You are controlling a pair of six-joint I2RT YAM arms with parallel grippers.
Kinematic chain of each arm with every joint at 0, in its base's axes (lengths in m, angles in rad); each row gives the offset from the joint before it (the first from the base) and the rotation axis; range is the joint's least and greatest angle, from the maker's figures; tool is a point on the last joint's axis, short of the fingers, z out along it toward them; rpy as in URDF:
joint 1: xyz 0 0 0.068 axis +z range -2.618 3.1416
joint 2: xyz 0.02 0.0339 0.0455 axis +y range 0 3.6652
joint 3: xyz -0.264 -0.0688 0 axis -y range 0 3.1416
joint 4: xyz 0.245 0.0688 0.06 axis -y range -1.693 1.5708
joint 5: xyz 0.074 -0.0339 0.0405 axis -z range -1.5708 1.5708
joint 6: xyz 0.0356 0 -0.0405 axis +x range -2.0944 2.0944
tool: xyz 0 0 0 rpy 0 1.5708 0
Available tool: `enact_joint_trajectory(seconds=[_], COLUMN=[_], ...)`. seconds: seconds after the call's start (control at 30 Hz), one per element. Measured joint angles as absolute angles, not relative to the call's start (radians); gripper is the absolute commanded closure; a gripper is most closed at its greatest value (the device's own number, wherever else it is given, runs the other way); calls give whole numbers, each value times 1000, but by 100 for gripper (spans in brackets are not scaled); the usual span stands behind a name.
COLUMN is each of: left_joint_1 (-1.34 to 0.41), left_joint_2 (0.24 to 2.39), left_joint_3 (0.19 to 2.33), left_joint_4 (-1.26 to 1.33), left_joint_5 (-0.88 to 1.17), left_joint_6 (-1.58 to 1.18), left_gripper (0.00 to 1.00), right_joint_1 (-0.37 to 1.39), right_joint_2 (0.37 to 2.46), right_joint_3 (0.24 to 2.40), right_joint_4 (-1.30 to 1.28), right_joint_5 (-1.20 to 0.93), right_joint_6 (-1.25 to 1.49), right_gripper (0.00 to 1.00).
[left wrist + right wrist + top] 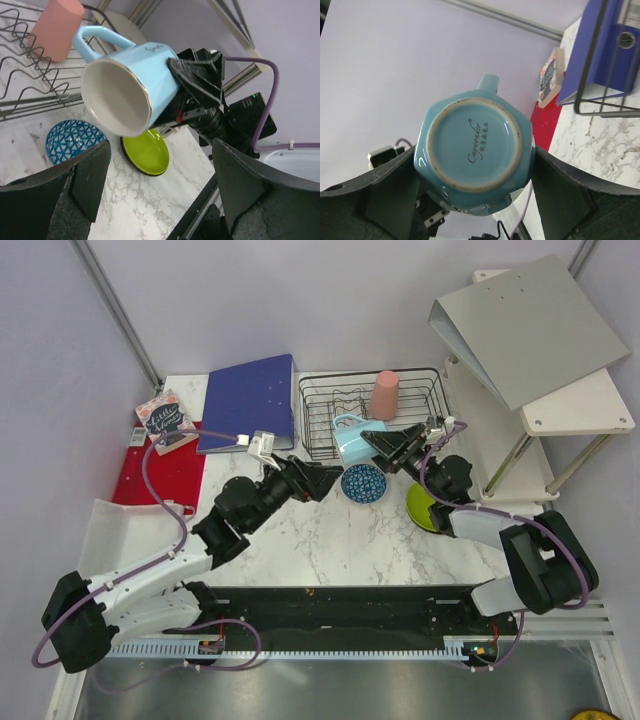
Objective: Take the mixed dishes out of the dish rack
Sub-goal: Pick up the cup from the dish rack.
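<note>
Gripping the light blue cup (348, 445) near its base, the right claw (378, 443) is pinched on the cup's sides. It holds the cup tipped over in the air at the near edge of the dish rack (325, 400), with the handle toward the rack and the open mouth turned toward the left arm. The left claw (322, 478) hangs just beside that mouth with its fingers (90, 170) spread wide and nothing between them; in its wrist view the cup's white inside faces the camera. From the right wrist, the cup's round base fills the gap between that claw's two fingers. A pink cup (384, 395) stands among the wires at the far side of the rack. A small blue patterned bowl (362, 483) sits on the marble desk (330, 540) just in front of the rack, below the held cup and between the two claws. A green bowl (422, 510) lies on the desk to its right, partly covered by the right arm. A blue binder (250, 400) lies just left of the rack, with a book (165, 422) and a red cloth (160, 475) farther left.
</note>
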State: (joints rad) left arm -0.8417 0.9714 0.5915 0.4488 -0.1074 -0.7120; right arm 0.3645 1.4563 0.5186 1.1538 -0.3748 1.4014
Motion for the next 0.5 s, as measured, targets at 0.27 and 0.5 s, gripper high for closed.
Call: enact_joint_trajectory(seconds=[0.27,0.5], left_joint_1=[-842,-842], left_joint_2=[1068,1120], left_joint_3=[630,630], left_joint_4=[535,582], left_joint_5=[-84,-47], left_joint_6=[-704,-709], left_gripper=[11,20], right_joint_1=[422,476], right_joint_2=[1331,1310], right_joint_3=[475,451], right_joint_4=[1193,1163], right_joint_5=[-398,-406], right_joint_6=[1346,1297], right_gripper=[100,100])
